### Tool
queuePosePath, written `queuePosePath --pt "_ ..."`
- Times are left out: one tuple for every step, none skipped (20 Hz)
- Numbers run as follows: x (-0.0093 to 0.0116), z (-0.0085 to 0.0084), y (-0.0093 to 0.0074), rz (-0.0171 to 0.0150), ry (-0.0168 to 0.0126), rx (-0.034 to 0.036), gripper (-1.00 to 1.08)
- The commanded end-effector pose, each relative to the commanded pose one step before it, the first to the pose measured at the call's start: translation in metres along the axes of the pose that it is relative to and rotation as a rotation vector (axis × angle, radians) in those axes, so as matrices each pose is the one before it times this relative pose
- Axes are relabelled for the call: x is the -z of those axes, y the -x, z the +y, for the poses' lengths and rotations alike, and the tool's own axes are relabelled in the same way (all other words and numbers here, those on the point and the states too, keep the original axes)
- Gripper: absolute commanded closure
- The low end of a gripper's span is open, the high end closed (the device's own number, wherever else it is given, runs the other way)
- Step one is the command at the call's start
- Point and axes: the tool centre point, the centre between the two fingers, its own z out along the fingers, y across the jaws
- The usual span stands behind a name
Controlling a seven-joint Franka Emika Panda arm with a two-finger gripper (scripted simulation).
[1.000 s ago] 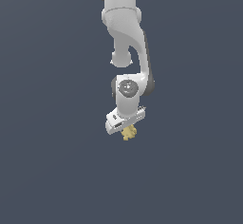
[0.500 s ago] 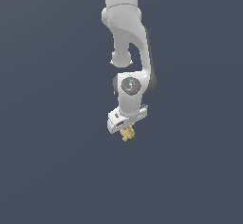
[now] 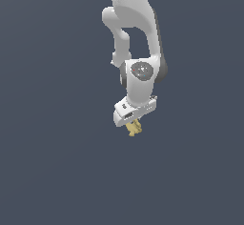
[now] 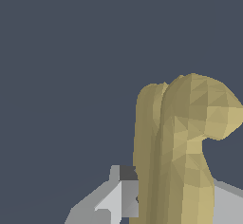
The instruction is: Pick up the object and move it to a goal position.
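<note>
While the arm (image 3: 131,24) hangs down from above in the exterior view, its gripper (image 3: 134,125) is pinching the object (image 3: 134,129), a small tan-yellow lumpy piece that protrudes just below the white hand. No table or floor contact is visible; the object appears clear of any surface. In the wrist view the object (image 4: 182,152) fills the space between the fingers (image 4: 118,194), with grey finger surfaces showing on both sides of it and its long axis running straight out from the gripper, ending in a knobby hooked tip. No goal marker can be seen in either view, so the direction of travel cannot be judged. Judgement: the grasp looks secure, and the carry is in hand.
</note>
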Motion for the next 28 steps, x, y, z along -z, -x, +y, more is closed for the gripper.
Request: queuePosePath --pt "0.02390 -0.01095 -0.00430 0.00009 0.00040 0.00057 1.08" --pt "0.01059 -0.00471 -0.00181 0.00000 0.00000 0.00000 1.08" --pt "0.01060 -0.00491 -0.00199 -0.00067 -0.00015 0.00005 1.08" --pt "0.01135 -0.00504 -0.00196 0.00000 0.00000 0.00000 1.08" --pt "0.01113 -0.00506 -0.00206 -0.00046 -0.00016 0.00002 1.08" --pt "0.01114 -0.00505 -0.00208 -0.00045 -0.00019 0.00001 1.08" --pt "0.01145 -0.00507 -0.00202 0.00000 0.00000 0.00000 1.08" --pt "0.01114 -0.00501 -0.00211 -0.00043 -0.00024 -0.00001 1.08" --pt "0.01141 -0.00505 -0.00205 0.00000 0.00000 0.00000 1.08" --pt "0.01097 -0.00492 -0.00218 -0.00058 -0.00037 -0.00005 1.08" --pt "0.01135 -0.00501 -0.00209 0.00000 0.00000 0.00000 1.08" --pt "0.01091 -0.00483 -0.00221 -0.00054 -0.00041 -0.00011 1.08" --pt "0.01120 -0.00493 -0.00211 0.00000 0.00000 0.00000 1.08" --pt "0.01107 -0.00487 -0.00212 0.00000 0.00000 0.00000 1.08" --pt "0.01056 -0.00457 -0.00223 -0.00051 -0.00043 -0.00020 1.08" --pt "0.01081 -0.00474 -0.00214 0.00000 0.00000 0.00000 1.08" --pt "0.01033 -0.00441 -0.00224 -0.00048 -0.00042 -0.00026 1.08" --pt "0.01056 -0.00463 -0.00216 0.00000 0.00000 0.00000 1.08" --pt "0.01010 -0.00423 -0.00227 -0.00045 -0.00040 -0.00034 1.08" --pt "0.00999 -0.00436 -0.00214 0.00000 0.00000 0.00000 1.08" --pt "0.00905 -0.00371 -0.00213 -0.00041 -0.00038 -0.00041 1.08" --pt "0.00874 -0.00381 -0.00196 0.00000 0.00000 0.00000 1.08" --pt "0.00814 -0.00354 -0.00186 0.00000 0.00000 0.00000 1.08" --pt "0.00716 -0.00271 -0.00186 -0.00053 -0.00049 -0.00066 1.08" --pt "0.00698 -0.00304 -0.00166 0.00000 0.00000 0.00000 1.08" --pt "0.00642 -0.00278 -0.00157 0.00000 0.00000 0.00000 1.08" --pt "0.00586 -0.00253 -0.00149 0.00000 0.00000 0.00000 1.08" --pt "0.00507 -0.00185 -0.00148 -0.00035 -0.00030 -0.00052 1.08"
